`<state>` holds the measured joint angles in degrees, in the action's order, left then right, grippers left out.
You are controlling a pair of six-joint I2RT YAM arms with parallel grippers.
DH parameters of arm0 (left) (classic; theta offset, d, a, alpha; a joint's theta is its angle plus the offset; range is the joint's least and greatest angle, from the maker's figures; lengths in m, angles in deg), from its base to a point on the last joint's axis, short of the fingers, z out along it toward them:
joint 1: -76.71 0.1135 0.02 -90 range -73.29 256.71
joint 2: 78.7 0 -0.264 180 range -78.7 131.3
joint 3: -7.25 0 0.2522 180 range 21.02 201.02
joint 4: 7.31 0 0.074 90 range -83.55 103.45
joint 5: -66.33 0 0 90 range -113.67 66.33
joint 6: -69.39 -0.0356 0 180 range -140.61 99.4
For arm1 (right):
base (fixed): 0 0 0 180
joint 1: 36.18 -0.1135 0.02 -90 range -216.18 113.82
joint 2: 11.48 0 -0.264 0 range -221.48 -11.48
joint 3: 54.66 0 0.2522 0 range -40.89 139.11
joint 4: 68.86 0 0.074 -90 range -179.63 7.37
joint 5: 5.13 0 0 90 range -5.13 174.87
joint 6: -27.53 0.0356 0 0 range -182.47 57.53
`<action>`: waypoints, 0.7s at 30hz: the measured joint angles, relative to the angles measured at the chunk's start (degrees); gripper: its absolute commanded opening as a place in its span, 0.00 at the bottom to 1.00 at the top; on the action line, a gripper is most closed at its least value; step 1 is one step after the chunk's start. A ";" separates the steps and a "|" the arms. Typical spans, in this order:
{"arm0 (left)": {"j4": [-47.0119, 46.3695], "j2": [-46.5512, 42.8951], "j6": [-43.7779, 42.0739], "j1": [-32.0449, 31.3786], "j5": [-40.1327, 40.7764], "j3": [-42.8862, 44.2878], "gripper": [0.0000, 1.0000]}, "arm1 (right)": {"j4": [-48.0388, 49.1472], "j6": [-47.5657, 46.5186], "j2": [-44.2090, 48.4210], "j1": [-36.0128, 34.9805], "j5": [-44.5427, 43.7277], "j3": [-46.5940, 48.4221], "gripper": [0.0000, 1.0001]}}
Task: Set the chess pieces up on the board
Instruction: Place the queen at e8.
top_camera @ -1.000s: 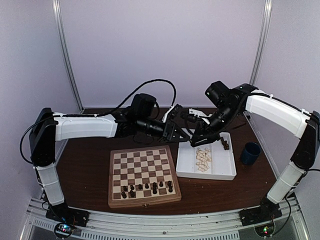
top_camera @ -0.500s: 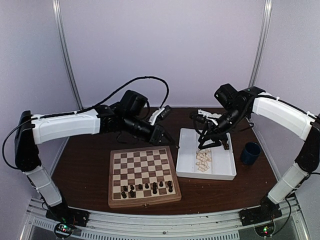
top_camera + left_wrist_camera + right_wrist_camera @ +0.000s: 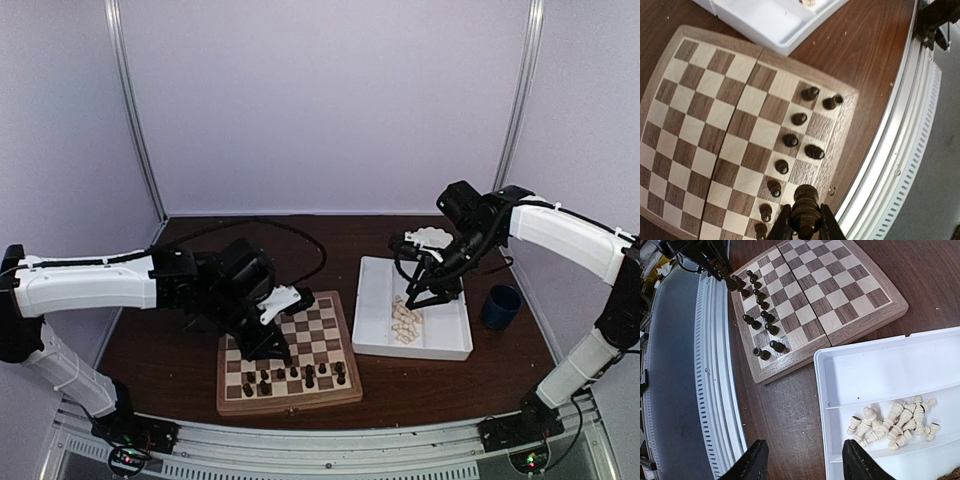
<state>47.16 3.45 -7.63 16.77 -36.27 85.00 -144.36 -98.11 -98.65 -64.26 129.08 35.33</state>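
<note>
Left gripper: clamped on a dark piece, bottom centre, above the board edge row.
Right gripper: spread wide, empty, above the tray.
Risk: lowering could topple neighbouring standing pieces.

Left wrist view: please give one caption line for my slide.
Left gripper holding a dark chess piece over the edge of the board, where other dark pieces already stand.
</note>
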 measured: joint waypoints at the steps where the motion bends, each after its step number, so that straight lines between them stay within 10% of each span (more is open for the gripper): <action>1: 0.55 0.00 -0.37 -0.52 0.92 -0.81 0.09 | 0.07 0.00 0.00 0.00 -0.15 0.00 0.55; 21: -1.73 4.85 -2.25 -7.10 7.91 -4.76 0.09 | 0.83 0.00 0.02 0.00 -1.46 -1.18 0.56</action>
<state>45.43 8.30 -9.88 9.67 -28.36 80.24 -143.53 -98.11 -98.63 -64.26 127.61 34.15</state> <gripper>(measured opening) 0.147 0.557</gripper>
